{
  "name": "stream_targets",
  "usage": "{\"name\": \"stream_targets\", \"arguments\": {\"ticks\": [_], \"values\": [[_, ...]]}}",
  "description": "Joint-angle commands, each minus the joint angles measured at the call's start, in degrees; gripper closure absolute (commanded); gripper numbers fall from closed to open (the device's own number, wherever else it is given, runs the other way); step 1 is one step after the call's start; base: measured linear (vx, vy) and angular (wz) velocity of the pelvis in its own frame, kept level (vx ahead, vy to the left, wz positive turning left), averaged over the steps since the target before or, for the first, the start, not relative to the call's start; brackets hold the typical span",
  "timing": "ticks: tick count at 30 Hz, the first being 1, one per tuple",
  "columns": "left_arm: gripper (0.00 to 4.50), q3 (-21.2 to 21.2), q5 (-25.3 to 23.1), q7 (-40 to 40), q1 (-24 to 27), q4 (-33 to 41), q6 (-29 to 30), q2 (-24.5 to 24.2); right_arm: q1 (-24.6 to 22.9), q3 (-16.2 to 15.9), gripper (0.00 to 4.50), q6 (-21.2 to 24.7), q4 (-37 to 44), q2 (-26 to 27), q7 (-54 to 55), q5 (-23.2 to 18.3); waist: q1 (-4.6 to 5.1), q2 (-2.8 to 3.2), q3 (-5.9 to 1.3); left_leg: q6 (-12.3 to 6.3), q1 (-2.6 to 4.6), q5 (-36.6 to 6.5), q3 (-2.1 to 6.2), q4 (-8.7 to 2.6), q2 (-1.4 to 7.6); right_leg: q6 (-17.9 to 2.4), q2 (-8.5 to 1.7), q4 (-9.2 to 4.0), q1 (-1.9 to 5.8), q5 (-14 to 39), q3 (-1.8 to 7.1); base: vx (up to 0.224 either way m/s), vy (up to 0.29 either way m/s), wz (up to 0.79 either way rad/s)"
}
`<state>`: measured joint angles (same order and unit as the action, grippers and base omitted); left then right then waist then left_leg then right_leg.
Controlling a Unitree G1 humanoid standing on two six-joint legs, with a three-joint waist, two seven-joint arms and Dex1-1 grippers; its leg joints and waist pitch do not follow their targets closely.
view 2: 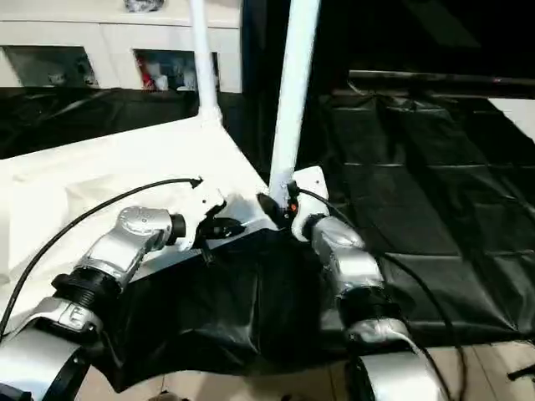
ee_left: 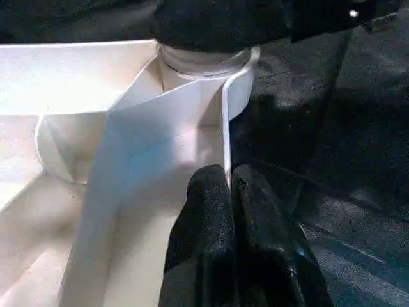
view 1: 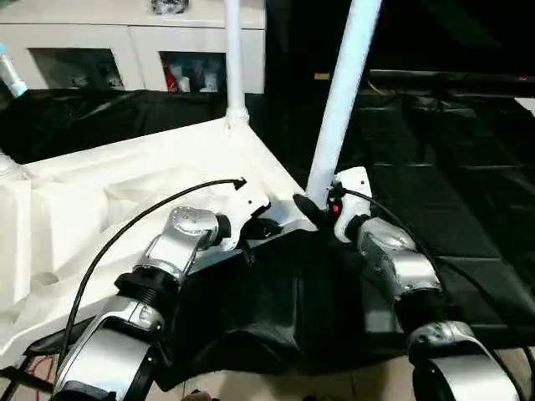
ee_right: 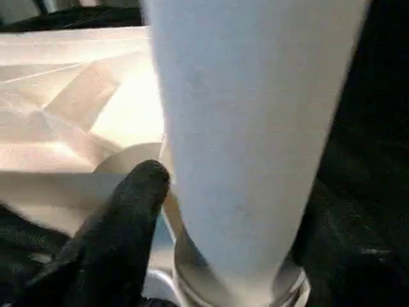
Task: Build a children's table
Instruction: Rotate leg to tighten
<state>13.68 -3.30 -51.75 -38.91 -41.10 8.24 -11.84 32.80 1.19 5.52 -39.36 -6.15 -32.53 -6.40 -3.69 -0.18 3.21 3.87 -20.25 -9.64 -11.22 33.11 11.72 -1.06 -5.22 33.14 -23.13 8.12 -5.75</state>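
Left end effector (ee_left: 228,192) pinched on tabletop (ee_left: 77,77) rim, right end effector (ee_right: 192,211) straddling leg (ee_right: 249,128), grip unclear

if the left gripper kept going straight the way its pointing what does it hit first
Most likely the base of the near leg in its corner socket: the left gripper, shut on the tabletop rim, points along that rim toward it. Depth is hard to judge.
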Motion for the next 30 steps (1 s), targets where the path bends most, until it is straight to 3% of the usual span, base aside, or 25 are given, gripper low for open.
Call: {"name": "stream_targets", "arguments": {"ticks": [1, 2, 3, 4, 7, 11, 15, 18, 19, 22, 24, 25, 26, 28, 30], "values": [[4.5, 1.39, -0.31, -0.85, -2.16, 0.6, -2.9, 1.2, -3.44, -1.72, 1.36, 0.73, 5.71, -3.56, -7.08, -1.59, -0.09, 0.17, -4.35, -1.98, 0.53, -16.18, 0.79, -3.63, 1.39, -11.08, -3.1, -3.86, 2.97, 16.09, 2.83, 0.0, 0.0, 0.0], [4.5, 1.44, -0.34, -1.03, -2.12, 0.5, -3.0, 1.15, -4.16, -1.23, 1.36, 0.87, 6.93, -4.83, -8.15, -2.08, -0.75, 0.12, -4.34, -3.04, 0.69, -14.56, 0.58, -3.44, 1.57, -11.33, -3.06, -3.63, 2.87, 13.97, 3.02, 0.0, 0.0, 0.0], [4.5, 1.53, -0.39, -1.2, -2.08, 0.47, -3.09, 1.1, -4.62, -0.75, 1.36, 0.98, 7.65, -5.74, -8.77, -2.47, -0.75, 0.12, -4.34, -3.04, 0.69, -14.56, 0.58, -3.44, 1.57, -11.33, -3.06, -3.63, 2.87, 13.97, 3.02, 0.0, 0.0, 0.0], [4.5, 1.57, -0.46, -1.32, -2.07, 0.3, -3.35, 1.07, -5.09, -0.14, 1.36, 1.26, 8.4, -6.77, -9.48, -2.94, -0.95, 0.03, -4.33, -3.53, 0.33, -13.75, 0.61, -3.46, 1.52, -11.54, -3.22, -3.55, 3.06, 14.57, 2.91, 0.0, 0.0, 0.0], [4.5, 1.87, -0.49, -2.11, -1.89, -0.59, -4.54, 1.02, -7.48, 2.82, 1.36, 2.09, 11.17, -12.22, -12.91, -4.86, -1.36, -0.42, -4.12, -3.53, 0.72, -14.59, 0.44, -3.37, 1.56, -10.16, -3.18, -4.17, 2.73, 18.82, 2.93, 0.0, 0.0, 0.0], [4.5, 2.65, -0.54, -4.05, -1.3, -0.89, -5.76, 0.65, -9.95, 4.44, 1.36, 2.6, 12.73, -16.83, -16.14, -5.57, -1.4, -0.81, -4.13, -3.96, 0.23, -13.75, 0.53, -3.29, 1.36, -9.0, -3.25, -4.21, 3.0, 20.39, 2.82, 0.0, 0.0, 0.0], [4.5, 3.5, -1.26, -4.63, -0.54, -1.07, -8.94, 0.17, -14.21, 3.22, 1.36, 8.12, 19.28, -20.26, -22.89, -8.87, -1.55, -1.47, -4.08, -5.56, -0.13, -13.14, 0.58, -3.15, 1.33, -7.14, -3.27, -4.53, 3.06, 23.43, 2.52, 0.0, 0.0, 0.0], [4.5, 2.98, -1.37, -2.9, -0.41, -1.02, -8.57, 0.56, -15.67, 1.62, 1.36, 9.43, 21.98, -20.58, -24.83, -9.85, -1.51, -2.0, -3.97, -5.3, 0.0, -13.4, 0.59, -3.12, 1.45, -6.65, -3.41, -4.76, 2.6, 25.78, 2.36, 0.0, 0.0, 0.0], [4.06, 1.62, -0.31, -1.74, -0.23, 0.03, -7.57, 1.08, -16.25, 0.05, 1.28, 10.48, 23.87, -19.94, -25.37, -10.59, -1.53, -2.3, -3.83, -5.18, -0.09, -13.53, 0.63, -3.16, 1.44, -6.11, -3.39, -4.87, 2.6, 26.91, 2.32, 0.0, 0.0, 0.0], [3.89, 0.27, 1.01, -1.04, 0.15, 1.75, -6.51, 1.37, -16.16, -1.0, 1.28, 10.99, 24.58, -18.92, -25.28, -10.8, -1.73, -2.01, -3.92, -4.48, 0.07, -13.52, 0.82, -3.31, 1.74, -6.18, -3.75, -4.89, 2.34, 27.27, 2.36, 0.0, 0.0, 0.0], [3.66, -1.34, 2.38, 0.09, 1.99, 7.48, -3.73, 0.27, -15.49, -2.58, 1.28, 12.02, 25.68, -16.41, -24.29, -10.06, -1.84, -2.38, -3.95, -3.8, -0.04, -13.31, 1.0, -3.52, 2.13, -7.66, -3.91, -4.32, 2.39, 24.46, 2.49, 0.0, 0.0, 0.0], [3.66, -1.79, 2.85, -0.65, 4.49, 14.09, 0.37, -2.0, -14.65, -3.53, 1.28, 12.01, 25.61, -14.36, -23.3, -9.6, -1.72, -2.05, -4.19, -2.98, -0.01, -13.0, 1.2, -3.7, 2.53, -8.83, -3.96, -3.68, 2.45, 21.25, 2.62, 0.0, 0.0, 0.0], [3.62, -1.83, 2.94, -0.95, 5.06, 15.53, 1.27, -2.52, -14.48, -3.7, 1.28, 12.0, 25.59, -13.96, -23.12, -9.54, -1.31, -2.21, -4.15, -2.96, -0.49, -12.33, 1.26, -3.85, 2.43, -9.1, -3.81, -3.43, 2.67, 19.58, 2.6, 0.0, 0.0, 0.0], [3.44, -1.79, 3.7, -3.26, 7.7, 21.73, 6.78, -5.12, -13.32, -3.84, 1.28, 11.5, 24.52, -12.27, -20.83, -8.83, -1.04, -2.28, -4.16, -2.52, -0.14, -11.58, 0.9, -3.65, 2.27, -10.22, -3.67, -3.02, 2.42, 16.14, 2.89, 0.0, 0.0, 0.0], [3.32, -1.26, 4.03, -5.87, 10.09, 26.9, 10.39, -7.89, -12.79, -4.28, 1.28, 11.33, 24.54, -11.31, -20.0, -8.95, -1.08, -2.12, -3.94, -2.28, -0.03, -12.12, 0.74, -3.74, 2.15, -10.25, -3.47, -3.2, 2.2, 17.09, 2.95, 0.0, 0.0, 0.0]]}}
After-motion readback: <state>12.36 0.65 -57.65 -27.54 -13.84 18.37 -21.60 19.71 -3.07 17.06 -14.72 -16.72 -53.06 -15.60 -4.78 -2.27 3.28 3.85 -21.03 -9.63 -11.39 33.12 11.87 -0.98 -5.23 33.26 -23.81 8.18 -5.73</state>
